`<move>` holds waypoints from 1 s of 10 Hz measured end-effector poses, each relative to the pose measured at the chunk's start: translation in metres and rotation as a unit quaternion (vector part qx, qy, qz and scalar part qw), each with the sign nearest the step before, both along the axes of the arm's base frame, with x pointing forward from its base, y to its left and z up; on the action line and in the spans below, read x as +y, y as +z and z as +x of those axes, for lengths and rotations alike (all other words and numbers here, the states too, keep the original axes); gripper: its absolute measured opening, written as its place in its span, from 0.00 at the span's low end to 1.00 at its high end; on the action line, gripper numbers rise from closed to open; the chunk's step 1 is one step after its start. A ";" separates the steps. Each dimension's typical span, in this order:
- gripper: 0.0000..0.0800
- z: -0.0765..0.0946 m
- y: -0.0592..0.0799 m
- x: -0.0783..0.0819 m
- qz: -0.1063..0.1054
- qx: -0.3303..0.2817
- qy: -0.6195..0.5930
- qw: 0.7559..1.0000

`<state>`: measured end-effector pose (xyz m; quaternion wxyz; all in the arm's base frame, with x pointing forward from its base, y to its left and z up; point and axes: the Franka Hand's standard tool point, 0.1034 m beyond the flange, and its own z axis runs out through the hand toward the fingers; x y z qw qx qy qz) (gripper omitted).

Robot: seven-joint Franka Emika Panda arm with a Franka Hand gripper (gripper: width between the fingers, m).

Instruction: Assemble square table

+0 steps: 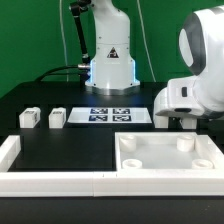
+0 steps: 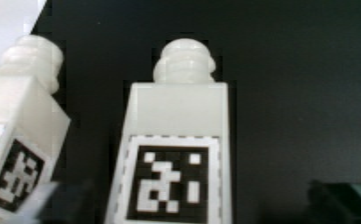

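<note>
White leg block (image 2: 177, 110) stands between the hand's (image 2: 195, 198) fingers, gaps either side.

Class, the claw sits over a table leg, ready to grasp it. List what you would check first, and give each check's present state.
1. Leg centred in claw: no, nearer the left finger.
2. Claw open, gaps either side of leg: ok.
3. Second leg clear of the near finger: cannot tell.
4. Slab flat, recesses facing up: ok.
5. Spare legs out of the way: ok.
</note>
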<state>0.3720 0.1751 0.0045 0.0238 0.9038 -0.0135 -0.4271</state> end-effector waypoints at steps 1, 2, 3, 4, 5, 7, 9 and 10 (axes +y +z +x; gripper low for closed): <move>0.49 0.000 0.000 0.000 0.000 0.000 0.000 1.000; 0.36 0.000 0.000 0.000 0.000 0.000 0.000 1.000; 0.36 0.000 0.000 0.000 0.000 0.000 0.000 1.000; 0.36 0.000 0.000 0.000 0.000 0.000 0.000 1.000; 0.36 0.000 0.000 0.000 0.000 0.000 0.000 1.000; 0.36 0.000 0.000 0.000 0.000 0.000 0.000 1.000; 0.36 0.022 0.017 -0.011 0.010 -0.015 -0.003 1.000; 0.36 0.045 0.039 -0.026 0.022 -0.044 -0.008 0.999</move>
